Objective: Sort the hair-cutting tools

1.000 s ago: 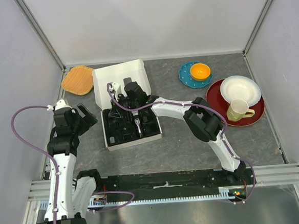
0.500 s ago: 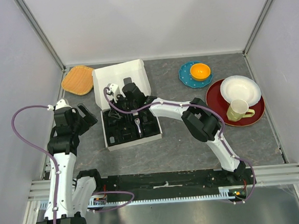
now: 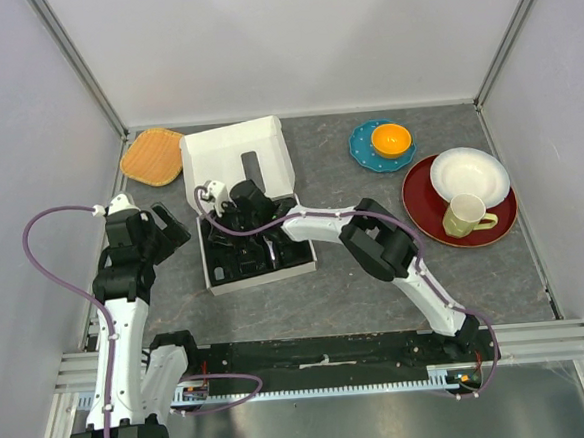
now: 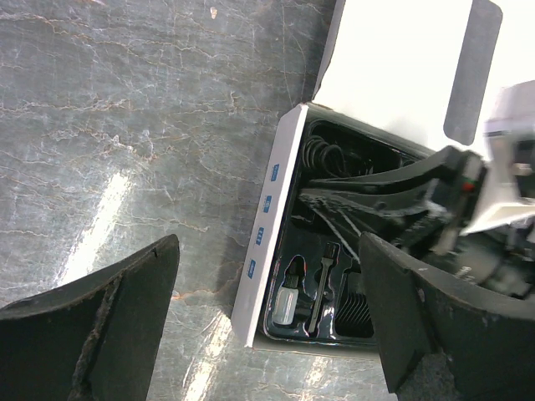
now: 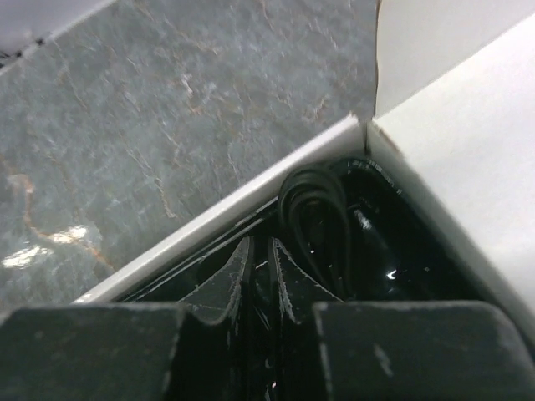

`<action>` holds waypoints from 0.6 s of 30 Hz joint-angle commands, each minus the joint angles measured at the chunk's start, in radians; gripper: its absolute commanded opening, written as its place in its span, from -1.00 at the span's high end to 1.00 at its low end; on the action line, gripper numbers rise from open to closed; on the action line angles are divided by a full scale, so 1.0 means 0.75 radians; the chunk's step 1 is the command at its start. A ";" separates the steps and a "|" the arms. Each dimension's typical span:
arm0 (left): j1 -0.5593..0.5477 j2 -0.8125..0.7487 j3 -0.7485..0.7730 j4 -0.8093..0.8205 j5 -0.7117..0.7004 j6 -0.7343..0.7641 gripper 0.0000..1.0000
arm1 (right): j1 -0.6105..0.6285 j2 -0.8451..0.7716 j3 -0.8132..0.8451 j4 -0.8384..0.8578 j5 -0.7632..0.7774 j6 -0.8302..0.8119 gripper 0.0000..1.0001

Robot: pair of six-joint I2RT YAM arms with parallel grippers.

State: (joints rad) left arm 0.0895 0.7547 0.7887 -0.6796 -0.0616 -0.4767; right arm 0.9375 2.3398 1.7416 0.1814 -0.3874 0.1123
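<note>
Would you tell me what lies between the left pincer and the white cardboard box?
Only bare grey marbled tabletop separates left pincer from white cardboard box, per the top view.

Top overhead, far; wrist cameras close; all share white box [image 3: 229, 149].

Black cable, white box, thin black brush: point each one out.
black cable [image 5: 313, 213], right wrist view, top of its coiled loops.
white box [image 3: 229, 146], top external view, open lid.
thin black brush [image 4: 322, 288], left wrist view, middle of its shaft.
</note>
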 commanded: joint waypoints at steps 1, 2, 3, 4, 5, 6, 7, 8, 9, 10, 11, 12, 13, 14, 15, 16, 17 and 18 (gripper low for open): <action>0.008 -0.002 0.002 0.014 -0.008 -0.021 -0.87 | 0.008 0.065 0.036 0.061 0.126 0.069 0.69; 0.010 -0.004 0.000 0.012 -0.012 -0.021 -0.87 | 0.008 0.071 0.036 0.055 0.189 0.067 0.70; 0.008 -0.004 0.000 0.012 -0.010 -0.021 -0.87 | 0.006 0.073 0.036 0.047 0.214 0.067 0.70; 0.006 -0.004 0.000 0.014 -0.010 -0.021 -0.87 | 0.008 0.075 0.032 0.036 0.246 0.073 0.71; 0.008 -0.004 0.000 0.014 -0.012 -0.021 -0.87 | 0.006 0.073 0.032 0.034 0.273 0.077 0.72; 0.006 -0.006 0.000 0.014 -0.012 -0.021 -0.87 | 0.006 0.071 0.030 0.030 0.273 0.087 0.72; 0.008 -0.006 0.000 0.012 -0.012 -0.021 -0.87 | 0.006 0.057 0.034 0.026 0.273 0.087 0.72; 0.008 -0.004 0.000 0.014 -0.012 -0.021 -0.87 | 0.006 0.049 0.034 0.026 0.269 0.096 0.71; 0.006 -0.002 0.000 0.014 -0.012 -0.019 -0.87 | 0.006 0.038 0.034 0.028 0.261 0.104 0.72; 0.008 -0.002 0.000 0.012 -0.012 -0.019 -0.87 | 0.006 0.016 0.040 0.026 0.255 0.104 0.71; 0.008 -0.002 0.000 0.012 -0.014 -0.019 -0.87 | 0.006 0.002 0.040 0.024 0.253 0.104 0.71; 0.008 -0.002 0.002 0.014 -0.018 -0.019 -0.87 | 0.006 -0.013 0.042 0.022 0.249 0.104 0.70; 0.006 -0.006 0.002 0.012 -0.020 -0.019 -0.87 | 0.004 -0.045 0.044 0.008 0.240 0.102 0.70; 0.005 -0.008 0.004 0.008 -0.024 -0.019 -0.87 | 0.006 -0.062 0.044 -0.002 0.238 0.098 0.69; 0.008 -0.014 0.006 0.010 -0.026 -0.021 -0.87 | 0.006 -0.080 0.042 -0.011 0.234 0.096 0.69; 0.008 -0.018 0.002 0.010 -0.028 -0.021 -0.87 | 0.006 -0.121 0.026 -0.021 0.216 0.092 0.68; 0.008 -0.018 0.002 0.010 -0.028 -0.021 -0.87 | 0.006 -0.144 0.016 -0.019 0.204 0.092 0.67; 0.008 -0.022 0.000 0.008 -0.028 -0.021 -0.87 | 0.004 -0.166 0.003 -0.017 0.195 0.094 0.67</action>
State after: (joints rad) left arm 0.0895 0.7544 0.7883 -0.6796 -0.0628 -0.4767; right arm 0.9443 2.3554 1.7416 0.1566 -0.2199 0.1795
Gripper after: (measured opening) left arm 0.939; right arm 0.161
